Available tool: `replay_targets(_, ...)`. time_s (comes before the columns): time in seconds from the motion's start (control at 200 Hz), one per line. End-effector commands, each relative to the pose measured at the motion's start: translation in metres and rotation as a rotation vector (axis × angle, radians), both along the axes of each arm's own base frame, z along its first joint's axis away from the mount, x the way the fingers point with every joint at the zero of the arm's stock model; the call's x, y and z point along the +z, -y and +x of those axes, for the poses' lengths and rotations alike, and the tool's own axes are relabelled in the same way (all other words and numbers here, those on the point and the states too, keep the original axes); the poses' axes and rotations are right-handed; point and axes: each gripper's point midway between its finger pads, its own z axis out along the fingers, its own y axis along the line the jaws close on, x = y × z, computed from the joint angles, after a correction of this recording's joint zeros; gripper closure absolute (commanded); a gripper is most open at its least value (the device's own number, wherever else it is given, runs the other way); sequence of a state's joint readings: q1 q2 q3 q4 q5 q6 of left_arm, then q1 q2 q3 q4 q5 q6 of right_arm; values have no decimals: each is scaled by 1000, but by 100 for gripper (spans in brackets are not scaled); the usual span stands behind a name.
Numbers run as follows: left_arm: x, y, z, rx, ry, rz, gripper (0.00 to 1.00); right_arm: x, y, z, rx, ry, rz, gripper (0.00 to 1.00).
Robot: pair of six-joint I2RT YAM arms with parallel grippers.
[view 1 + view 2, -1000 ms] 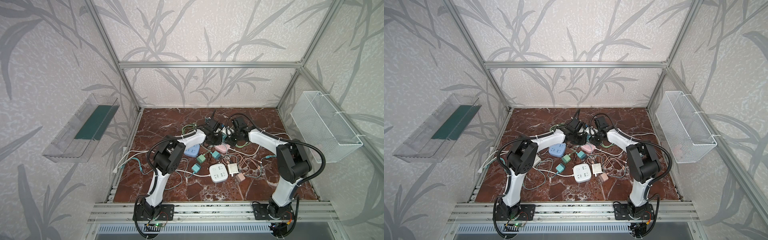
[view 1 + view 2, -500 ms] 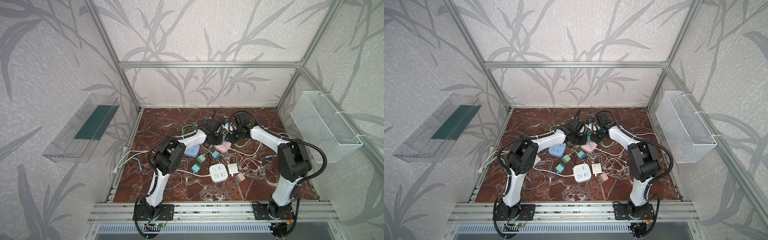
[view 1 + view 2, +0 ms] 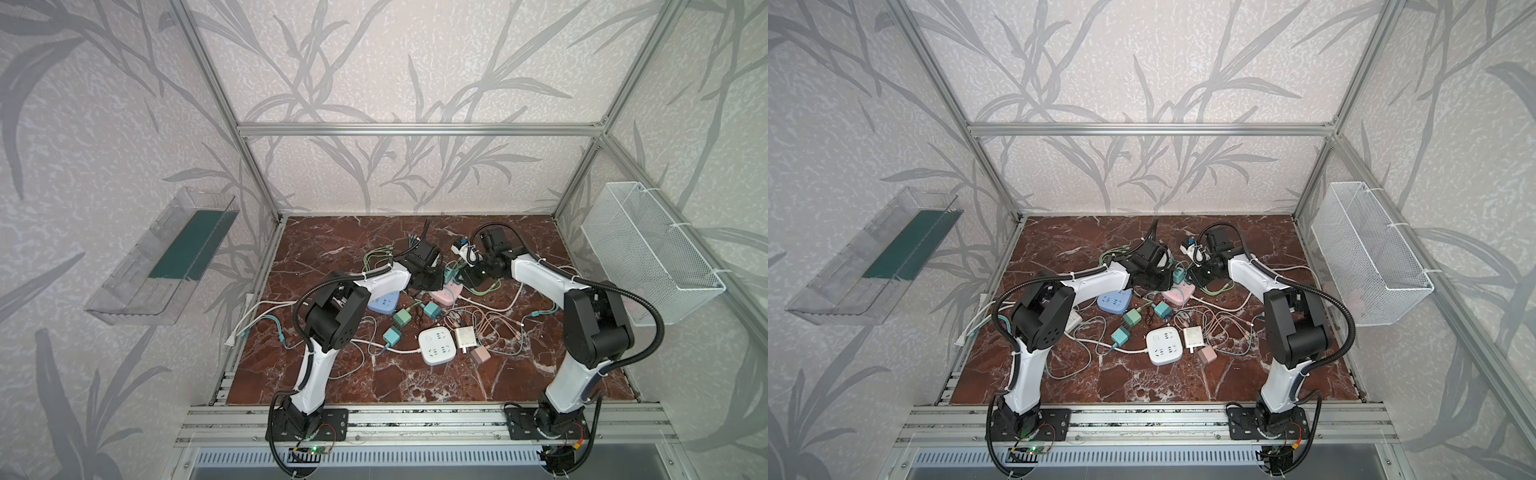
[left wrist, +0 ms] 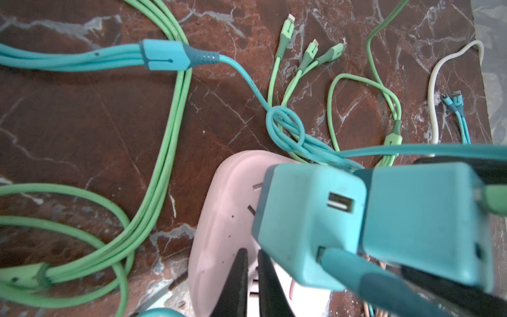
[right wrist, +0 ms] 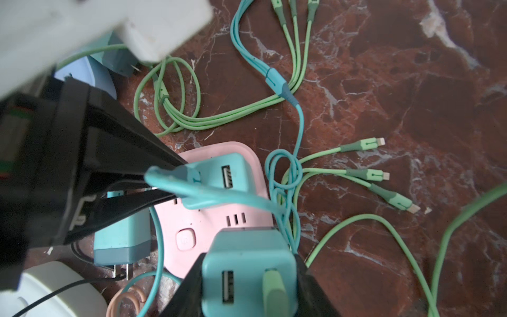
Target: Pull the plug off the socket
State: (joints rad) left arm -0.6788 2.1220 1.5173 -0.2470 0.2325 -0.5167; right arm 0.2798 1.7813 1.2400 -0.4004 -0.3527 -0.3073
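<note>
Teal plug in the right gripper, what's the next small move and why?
Probably carry the teal plug farther right, away from the pink socket. The right gripper is shut on it, it looks already out, held above the socket's edge, and the shut left gripper presses the socket down.

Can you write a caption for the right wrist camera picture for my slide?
Right gripper shut on a teal charger over the pink socket.
</note>
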Motion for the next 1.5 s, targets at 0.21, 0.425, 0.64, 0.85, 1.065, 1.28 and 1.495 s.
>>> replay_targets(0.21,-25,-15,-15,21,-59,49,87,26,-4,-8,-62,-41,171,87)
replay_targets(0.425,-19,-14,-14,28,-39,26,87,34,4,-17,-115,-58,205,87)
replay_targets(0.64,-16,-14,-14,31,-31,16,87,42,15,-25,-149,-59,245,87)
replay_targets(0.85,-15,-13,-13,40,-25,1,87,33,37,-32,-222,-86,201,87)
replay_targets(1.065,-13,-15,-15,42,-19,-6,87,19,62,-44,-297,-140,92,87)
replay_targets(1.28,-11,-14,-13,46,-11,-19,87,5,73,-57,-320,-216,11,87)
replay_targets(1.495,-10,-13,-13,44,-8,-28,86,-5,86,-60,-352,-251,-74,87)
